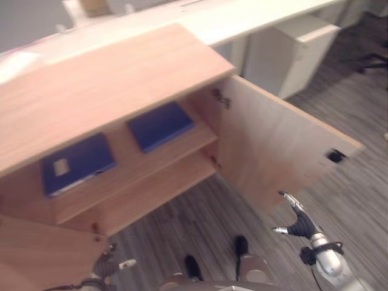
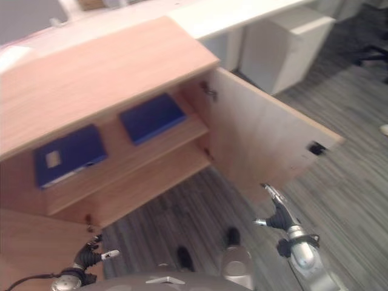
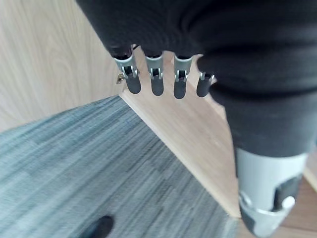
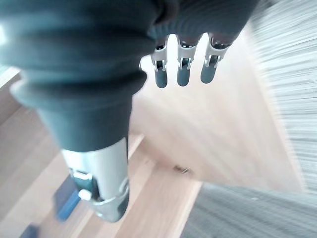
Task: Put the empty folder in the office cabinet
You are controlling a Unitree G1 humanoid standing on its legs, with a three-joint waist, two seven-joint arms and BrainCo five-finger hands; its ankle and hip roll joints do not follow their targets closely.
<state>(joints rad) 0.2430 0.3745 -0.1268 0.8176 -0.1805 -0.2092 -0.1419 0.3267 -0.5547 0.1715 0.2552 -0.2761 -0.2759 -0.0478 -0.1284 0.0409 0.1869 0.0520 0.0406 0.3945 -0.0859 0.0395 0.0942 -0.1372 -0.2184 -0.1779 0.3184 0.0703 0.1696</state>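
Grey striped carpet (image 1: 339, 200) covers the office floor, with a long white desk (image 1: 242, 18) and a white pedestal unit (image 1: 291, 54) behind the work area. Ahead of both my hands stands the wooden office cabinet (image 1: 103, 85), its right door (image 1: 273, 145) swung fully open toward my right hand (image 1: 300, 225).

Contents: the upper shelf (image 1: 176, 157) carries two flat blue folders. One blue folder (image 1: 160, 125) lies nearer the hinge side, up and forward of my right hand. The labelled blue folder (image 1: 76, 163), bearing a pale tag, lies above and ahead of my left hand (image 2: 91, 256). The two are apart, each lying flat. The lower shelf (image 1: 151, 197) carries nothing that I can see. I cannot tell which folder is the empty one.

Hand state: my right hand hangs just beside the lower edge of the open door, fingers straight and relaxed, holding nothing. My left hand sits low by the left door (image 1: 36, 254), fingers likewise extended and unloaded, as the left wrist view confirms.

Handling judgement: an empty folder is likely light, thin and fairly stiff, with a smooth cover that can slip. Take hold along the front edge set back on the shelf, thumb beneath and fingers on top, avoiding a pinch at one corner, which may flex the cover.
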